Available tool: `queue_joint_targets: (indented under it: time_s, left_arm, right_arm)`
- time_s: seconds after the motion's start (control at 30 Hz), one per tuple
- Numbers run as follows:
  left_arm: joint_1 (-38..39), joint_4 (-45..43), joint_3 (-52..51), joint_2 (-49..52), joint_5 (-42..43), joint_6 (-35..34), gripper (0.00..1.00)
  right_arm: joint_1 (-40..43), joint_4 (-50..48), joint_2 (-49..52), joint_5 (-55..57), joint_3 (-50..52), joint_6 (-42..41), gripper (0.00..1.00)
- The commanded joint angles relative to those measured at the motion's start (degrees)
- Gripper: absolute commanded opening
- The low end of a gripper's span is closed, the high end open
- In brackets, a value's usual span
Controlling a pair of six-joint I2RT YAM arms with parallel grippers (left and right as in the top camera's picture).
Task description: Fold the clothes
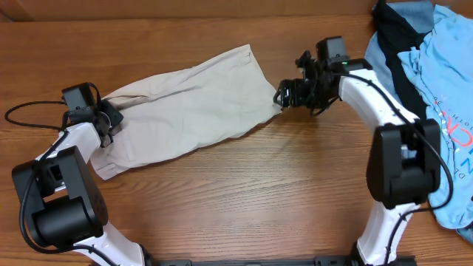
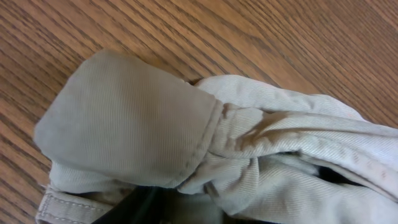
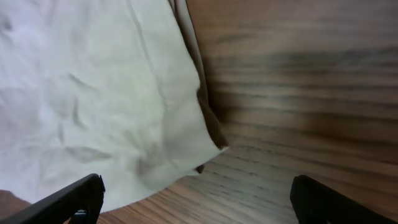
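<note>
The beige shorts (image 1: 185, 111) lie folded lengthwise across the wooden table, running from lower left to upper right. My left gripper (image 1: 103, 118) is at the waistband end on the left and is shut on bunched waistband fabric (image 2: 249, 143), with dark finger parts under the cloth. My right gripper (image 1: 284, 94) hovers at the leg hem corner (image 3: 208, 146) on the right. Its two black fingers (image 3: 196, 199) are wide apart, with only bare wood and the hem corner between them.
A pile of other clothes, light blue and black (image 1: 432, 89), lies at the table's right edge behind my right arm. The left arm's cable (image 1: 29, 118) loops on the table at the far left.
</note>
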State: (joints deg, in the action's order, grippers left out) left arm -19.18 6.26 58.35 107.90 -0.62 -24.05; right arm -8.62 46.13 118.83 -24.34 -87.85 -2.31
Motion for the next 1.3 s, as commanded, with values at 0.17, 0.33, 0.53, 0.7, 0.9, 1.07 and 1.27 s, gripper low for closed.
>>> queue_joint_targets:
  time_s: [0.17,0.33,0.53,0.7,0.9,1.07,1.27]
  left_arm:
    - [-0.31,2.62,-2.25,1.73,1.7,-1.25,0.41]
    - [-0.31,2.47,-2.25,1.73,1.68,-1.25,0.42]
    - [-0.31,2.47,-2.25,1.73,1.7,-1.25,0.42]
    - [-0.31,2.51,-2.25,1.73,1.7,-1.22,0.41]
    - [-0.31,3.17,-2.25,1.73,1.77,-1.22,0.4]
    - [-0.28,2.45,-2.16,1.7,5.66,3.37,0.3]
    - [-0.28,2.49,-1.46,1.7,10.82,4.09,0.33]
  right_arm:
    - [-0.17,-1.75,3.3,-8.81,-0.28,-4.07,1.0]
    - [-1.7,-2.03,5.62,-9.7,-0.11,-9.46,0.97]
    - [-5.14,-4.35,7.82,-9.66,0.52,-10.21,0.96]
    - [-6.38,-7.76,8.39,-5.07,0.5,-16.41,0.67]
    - [-2.36,-5.62,8.09,2.51,0.35,-21.99,0.04]
    - [1.79,3.39,6.45,8.02,0.35,-21.92,0.04]
    - [3.08,18.34,2.47,17.33,0.37,-19.93,0.04]
